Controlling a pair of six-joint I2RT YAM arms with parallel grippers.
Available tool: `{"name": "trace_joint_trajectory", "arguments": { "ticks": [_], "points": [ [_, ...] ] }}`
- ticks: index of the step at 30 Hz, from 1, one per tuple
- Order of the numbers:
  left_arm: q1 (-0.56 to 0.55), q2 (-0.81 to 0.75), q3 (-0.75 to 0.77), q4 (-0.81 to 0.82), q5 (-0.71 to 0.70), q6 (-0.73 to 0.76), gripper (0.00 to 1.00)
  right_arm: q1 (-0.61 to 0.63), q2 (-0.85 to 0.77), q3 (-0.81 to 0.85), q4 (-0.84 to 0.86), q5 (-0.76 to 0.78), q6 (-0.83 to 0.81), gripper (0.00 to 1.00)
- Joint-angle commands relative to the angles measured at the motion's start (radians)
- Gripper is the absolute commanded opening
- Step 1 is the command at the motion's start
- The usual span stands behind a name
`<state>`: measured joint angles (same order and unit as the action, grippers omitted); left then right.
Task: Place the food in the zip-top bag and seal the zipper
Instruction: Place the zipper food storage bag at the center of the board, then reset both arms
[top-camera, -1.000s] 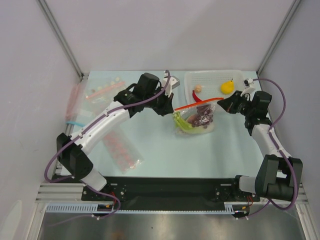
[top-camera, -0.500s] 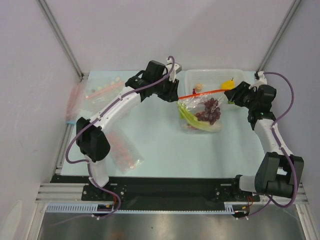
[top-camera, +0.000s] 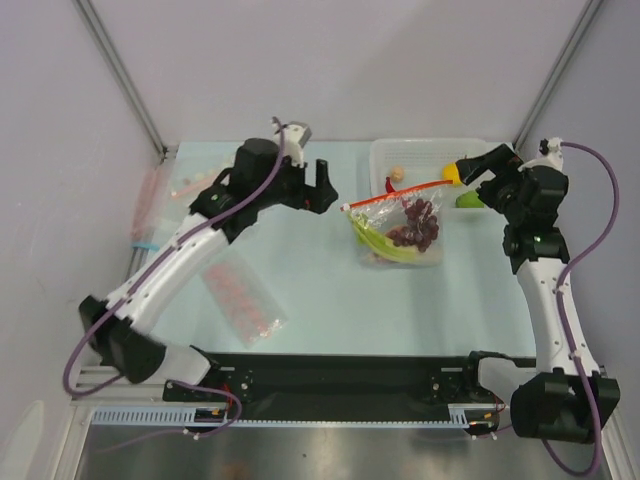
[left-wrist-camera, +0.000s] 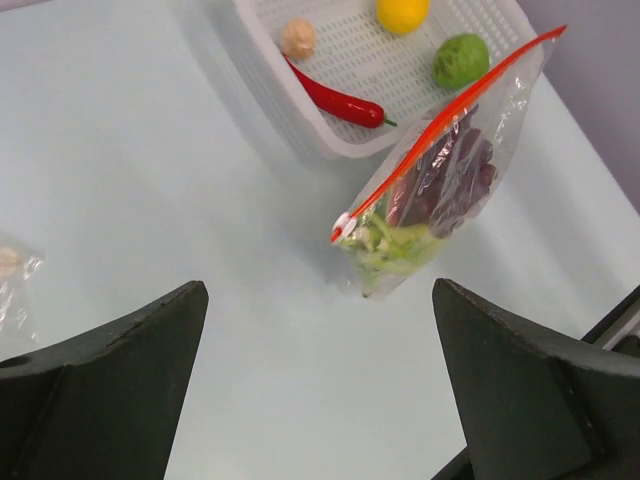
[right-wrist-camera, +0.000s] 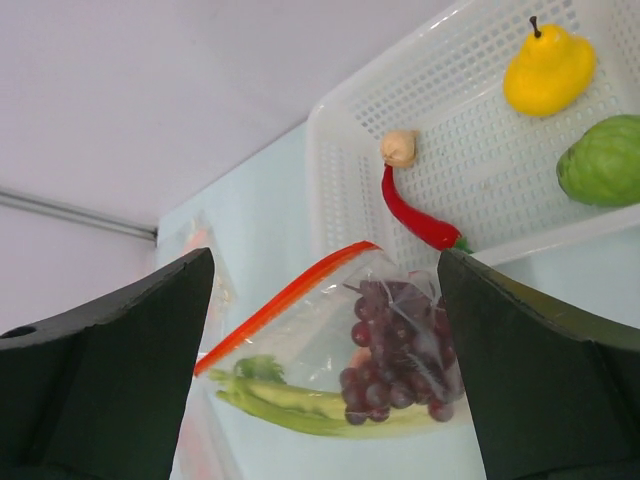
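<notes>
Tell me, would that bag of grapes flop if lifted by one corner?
Probably floppy: the bag is thin creased film slumping around the grapes and scallion. Likely bottom-heavy, as they gather low. The straight zipper seems its stiffest part.

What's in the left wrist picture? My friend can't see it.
A clear zip-top bag holds purple grapes and a green scallion, its red-orange zipper slanting upward, beside a white basket on a pale table. The left gripper, open and empty, frames the bottom.
</notes>
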<state>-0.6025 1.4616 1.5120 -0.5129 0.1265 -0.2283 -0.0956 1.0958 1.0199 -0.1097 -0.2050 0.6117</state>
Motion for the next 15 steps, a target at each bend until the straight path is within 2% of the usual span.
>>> {"name": "trace_joint_trajectory", "arguments": {
  "ticks": [1,3,6,11,15],
  "points": [
    [0.032,-0.195,-0.125,0.117,-0.123,-0.124,1.0,-0.004,-0.051,0.06,-0.151,0.053,0.132,1.0],
    [0.047,-0.275,-0.246,0.134,-0.259,-0.201,1.0,-0.009,-0.066,0.062,-0.235,0.047,0.17,1.0],
    [0.082,-0.435,-0.399,0.129,-0.399,-0.36,1.0,-0.01,-0.103,0.017,-0.272,-0.005,0.174,1.0],
    [0.178,-0.633,-0.607,0.191,-0.255,-0.379,1.0,-0.01,-0.183,-0.095,-0.285,-0.037,0.178,1.0],
    [0.178,-0.659,-0.647,0.13,-0.208,-0.339,1.0,-0.01,-0.235,-0.147,-0.309,-0.043,0.14,1.0]
  ]
}}
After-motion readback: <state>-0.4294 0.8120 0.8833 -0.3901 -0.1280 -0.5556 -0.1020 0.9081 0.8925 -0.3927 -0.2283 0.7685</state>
